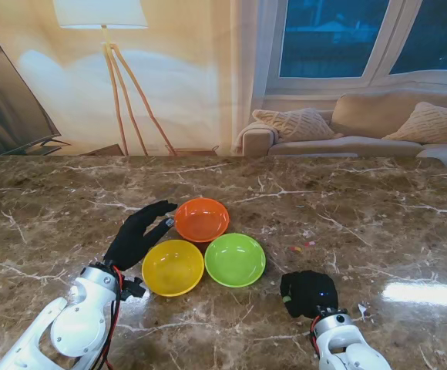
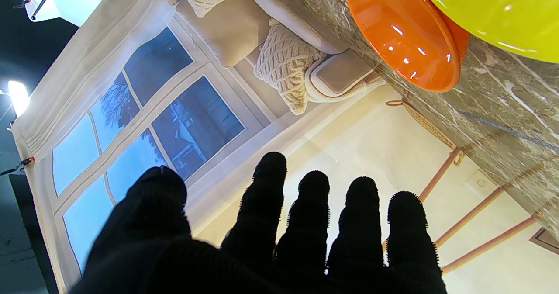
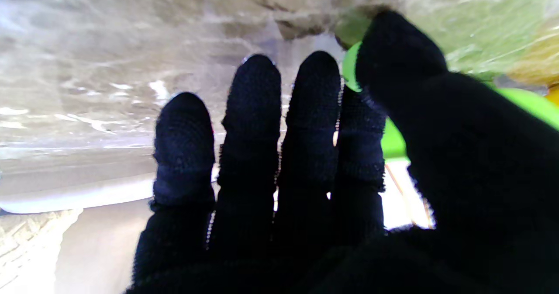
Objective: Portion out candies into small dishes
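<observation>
Dishes: orange [image 1: 201,218], yellow [image 1: 173,267], green [image 1: 234,259], clustered on counter [image 1: 378,208]. My left robot hand [image 1: 139,233] spread, empty, beside orange. Right robot hand [image 1: 308,292] near green, fingers together, empty.

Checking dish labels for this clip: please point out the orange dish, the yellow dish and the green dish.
orange dish [image 1: 202,219], stand view, on its inner bottom.
yellow dish [image 1: 173,267], stand view, on its inner bottom.
green dish [image 1: 234,259], stand view, on its inner bottom.
</observation>
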Tool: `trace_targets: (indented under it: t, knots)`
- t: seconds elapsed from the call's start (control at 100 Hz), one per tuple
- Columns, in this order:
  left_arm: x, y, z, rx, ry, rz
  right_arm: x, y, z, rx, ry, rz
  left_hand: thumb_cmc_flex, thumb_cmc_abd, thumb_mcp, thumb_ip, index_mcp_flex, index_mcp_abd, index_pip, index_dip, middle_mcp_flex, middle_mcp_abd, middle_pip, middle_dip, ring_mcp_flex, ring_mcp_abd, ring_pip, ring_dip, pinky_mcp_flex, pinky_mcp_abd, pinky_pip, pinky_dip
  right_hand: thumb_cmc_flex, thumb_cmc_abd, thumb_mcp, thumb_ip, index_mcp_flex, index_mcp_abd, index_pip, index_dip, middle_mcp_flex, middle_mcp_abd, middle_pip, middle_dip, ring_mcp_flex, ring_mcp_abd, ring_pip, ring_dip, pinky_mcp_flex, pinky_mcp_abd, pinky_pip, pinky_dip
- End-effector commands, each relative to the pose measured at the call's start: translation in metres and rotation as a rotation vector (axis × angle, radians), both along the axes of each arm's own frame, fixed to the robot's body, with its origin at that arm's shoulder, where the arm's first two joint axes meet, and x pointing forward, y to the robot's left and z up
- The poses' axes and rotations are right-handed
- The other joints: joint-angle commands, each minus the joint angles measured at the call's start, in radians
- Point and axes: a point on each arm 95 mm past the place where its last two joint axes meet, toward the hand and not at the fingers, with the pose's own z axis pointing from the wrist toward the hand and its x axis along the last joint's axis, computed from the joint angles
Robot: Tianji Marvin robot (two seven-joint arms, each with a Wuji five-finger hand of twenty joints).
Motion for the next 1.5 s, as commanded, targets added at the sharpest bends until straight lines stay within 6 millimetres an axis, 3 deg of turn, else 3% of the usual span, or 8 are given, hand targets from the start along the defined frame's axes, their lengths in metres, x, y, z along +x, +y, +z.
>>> trace_targets:
  t: [0.0,0.35,0.7,0.89,1.34,1.49]
  knots:
    - [-0.002,0.000,-0.003,0.003,0.008,0.002,-0.004,-0.002,-0.006,0.003,0.021,-0.004,-0.002,-0.006,-0.019,0.014,0.003,-0.018,0.001,0.018,-0.004,0.008,-0.012,0.003,-0.012,-0.019,-0.017,-0.013,-0.011,0.013,-0.025,-0.015,0.095,0.020,0.027,-0.005,0.099,-0.097,0.166,0.022,0.044,-0.009,0.000,-0.013,0.055,-0.024,0.000,-0.012,0.015,0.011,0.053,-0.020]
    - [-0.002,0.002,-0.002,0.004,0.007,0.007,0.001,0.000,0.009,0.032,-0.025,0.019,-0.002,-0.007,-0.019,0.013,0.004,-0.018,0.001,0.018,-0.002,0.009,-0.012,0.003,-0.013,-0.018,-0.018,-0.013,-0.015,0.015,-0.031,-0.018,0.093,0.013,0.034,-0.007,0.105,-0.101,0.173,0.015,0.054,-0.010,0.002,-0.016,0.063,-0.027,0.001,-0.002,0.018,0.010,0.062,-0.021]
    - [-0.002,0.004,-0.001,0.006,0.004,0.014,0.026,0.012,0.062,0.094,-0.122,0.077,-0.002,-0.007,-0.019,0.013,0.004,-0.018,0.001,0.018,-0.002,0.008,-0.013,0.003,-0.013,-0.018,-0.018,-0.013,-0.013,0.015,-0.033,-0.019,0.086,0.008,0.040,-0.011,0.104,-0.094,0.176,0.012,0.056,-0.003,0.005,-0.016,0.069,-0.025,0.010,0.009,0.020,0.016,0.069,-0.020]
    - [-0.001,0.006,-0.001,0.006,0.002,0.022,0.046,0.028,0.078,0.119,-0.153,0.115,-0.001,-0.006,-0.019,0.013,0.003,-0.017,0.001,0.018,-0.002,0.009,-0.013,0.003,-0.013,-0.019,-0.019,-0.013,-0.013,0.016,-0.033,-0.019,0.079,0.016,0.041,-0.012,0.100,-0.092,0.175,0.011,0.054,-0.004,0.005,-0.016,0.067,-0.025,0.011,0.011,0.018,0.017,0.071,-0.020]
    - [0.001,0.009,-0.001,0.002,0.008,0.028,0.079,0.059,0.055,0.140,-0.082,0.162,0.001,-0.006,-0.019,0.013,0.003,-0.015,0.000,0.018,-0.001,0.009,-0.012,0.003,-0.013,-0.018,-0.018,-0.013,-0.013,0.015,-0.032,-0.018,0.061,0.042,0.036,-0.011,0.072,-0.090,0.161,0.021,0.026,-0.009,0.000,-0.004,0.025,-0.039,0.015,0.026,-0.014,0.003,0.061,-0.022]
    - [0.001,0.010,-0.001,0.003,0.010,0.029,0.081,0.062,0.051,0.131,-0.059,0.175,0.000,-0.007,-0.019,0.013,0.005,-0.015,0.001,0.018,-0.001,0.011,-0.013,0.003,-0.012,-0.017,-0.018,-0.013,-0.013,0.016,-0.032,-0.018,0.029,0.013,0.030,-0.030,-0.018,-0.051,0.099,0.017,-0.056,-0.002,-0.056,-0.010,-0.047,-0.045,-0.039,0.012,-0.059,-0.009,0.027,-0.029]
